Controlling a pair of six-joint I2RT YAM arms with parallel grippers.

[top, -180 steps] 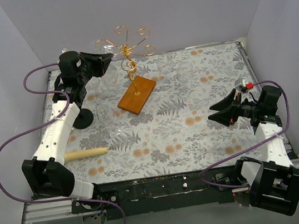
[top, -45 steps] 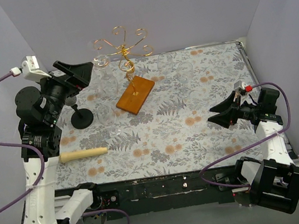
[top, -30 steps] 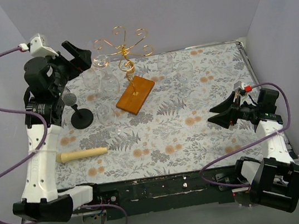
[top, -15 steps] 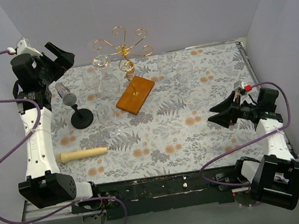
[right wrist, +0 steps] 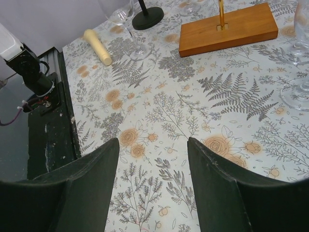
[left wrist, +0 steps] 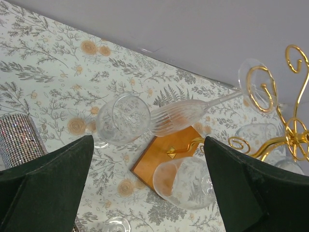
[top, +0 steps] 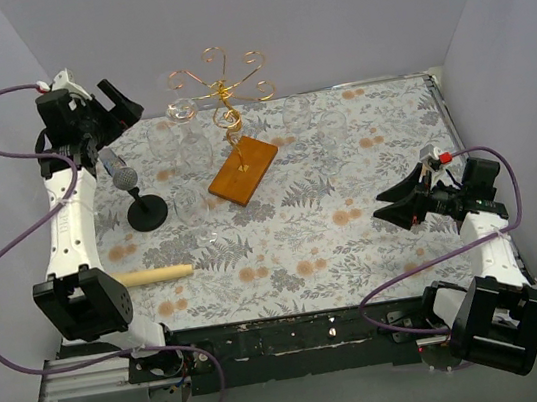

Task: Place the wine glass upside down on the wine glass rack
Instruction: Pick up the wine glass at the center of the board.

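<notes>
Now the wine glass [left wrist: 176,118] hangs upside down on the left side of the wine glass rack [top: 244,169], its foot caught in one curled arm and its bowl tilted down above the desk [top: 344,164]. The left gripper [top: 128,101] is raised near the far left corner, wide open and empty, with the glass just ahead of it and not touching it. The right gripper [top: 378,205], also open and empty, hovers low over the desk's right side, well apart from the rack.

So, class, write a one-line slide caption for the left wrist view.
Open, empty left gripper faces a ribbed glass hanging foot-up from a curl of the gold rack.
</notes>
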